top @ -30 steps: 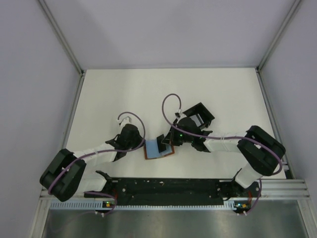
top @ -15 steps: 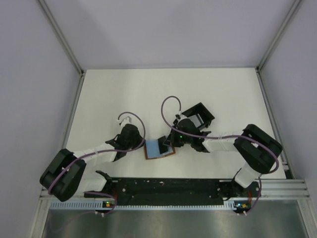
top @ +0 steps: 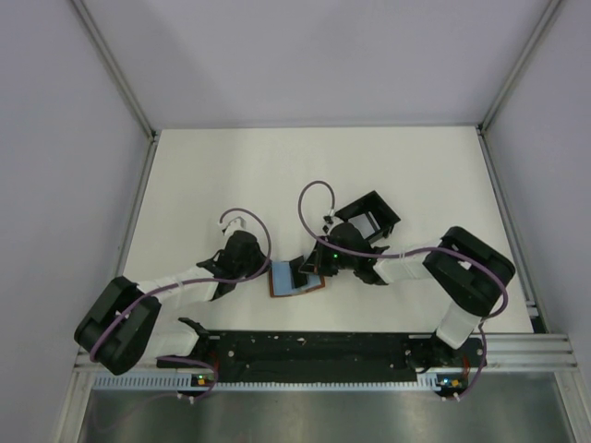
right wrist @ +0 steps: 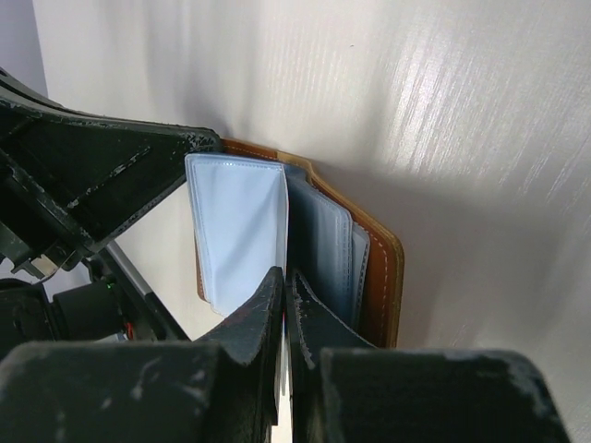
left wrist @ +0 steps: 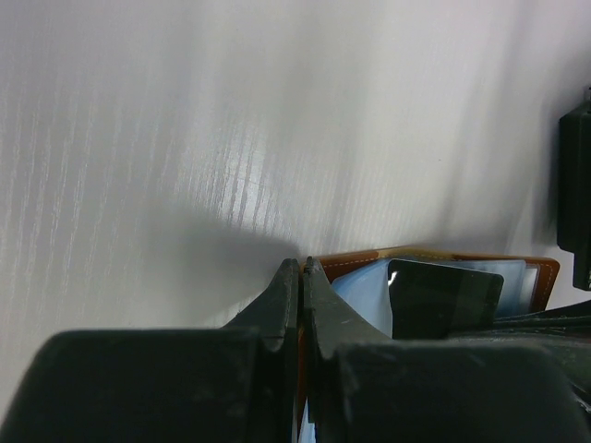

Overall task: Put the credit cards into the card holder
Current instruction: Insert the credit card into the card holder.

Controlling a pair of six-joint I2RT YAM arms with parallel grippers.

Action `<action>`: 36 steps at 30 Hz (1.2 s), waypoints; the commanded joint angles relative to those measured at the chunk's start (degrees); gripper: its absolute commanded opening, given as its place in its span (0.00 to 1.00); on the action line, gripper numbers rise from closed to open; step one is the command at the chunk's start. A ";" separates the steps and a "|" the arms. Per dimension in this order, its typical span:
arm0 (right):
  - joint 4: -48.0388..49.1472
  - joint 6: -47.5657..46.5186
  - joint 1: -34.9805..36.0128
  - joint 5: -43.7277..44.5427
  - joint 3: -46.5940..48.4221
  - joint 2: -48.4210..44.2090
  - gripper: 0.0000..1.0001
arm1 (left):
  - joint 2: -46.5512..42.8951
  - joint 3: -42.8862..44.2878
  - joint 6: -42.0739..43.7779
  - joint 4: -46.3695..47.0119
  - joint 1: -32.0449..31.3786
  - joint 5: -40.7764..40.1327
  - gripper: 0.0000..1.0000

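Left arm (top: 175,288), right arm (top: 406,268): same build, chunky black joint housings, white links between. Purple cable (top: 317,183) loops off each wrist. Tiny green LED (top: 334,256) on right wrist. Right gripper fingers (right wrist: 249,323) matte black, scuffed.

The card holder (right wrist: 386,277) is tan-brown leather with a line of pale stitching along its edge. The sleeves (right wrist: 235,231) fanned out just ahead of the right gripper (right wrist: 284,309) are pale translucent blue. That gripper is matt black flecked with grey scuffs, the left gripper (left wrist: 301,300) the same. The table (top: 231,175) beneath them is white with faint streaks. The slotted box (top: 369,214) behind the right gripper is black, the cables (top: 309,192) purple, the arm links white and black
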 commanded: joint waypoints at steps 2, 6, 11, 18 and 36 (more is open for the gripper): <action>0.07 2.12 1.10 -2.71 -1.15 2.04 0.00 | 1.85 -1.26 -0.36 -3.91 -0.21 0.48 0.00; -5.28 1.95 1.45 0.87 -1.33 -0.94 0.00 | 1.49 -1.08 -0.98 -5.05 -0.21 -0.66 0.00; -9.07 0.80 1.46 6.78 -2.12 -5.25 0.00 | 1.05 -1.08 -1.59 -5.85 -0.21 -1.80 0.00; -8.29 0.45 1.54 3.98 -1.24 -3.24 0.00 | 1.14 -1.08 -1.51 -5.58 -0.21 -1.54 0.00; -5.11 6.42 2.16 1.93 -0.89 0.55 0.00 | 0.79 -1.26 -1.94 -5.67 -0.21 -1.45 0.00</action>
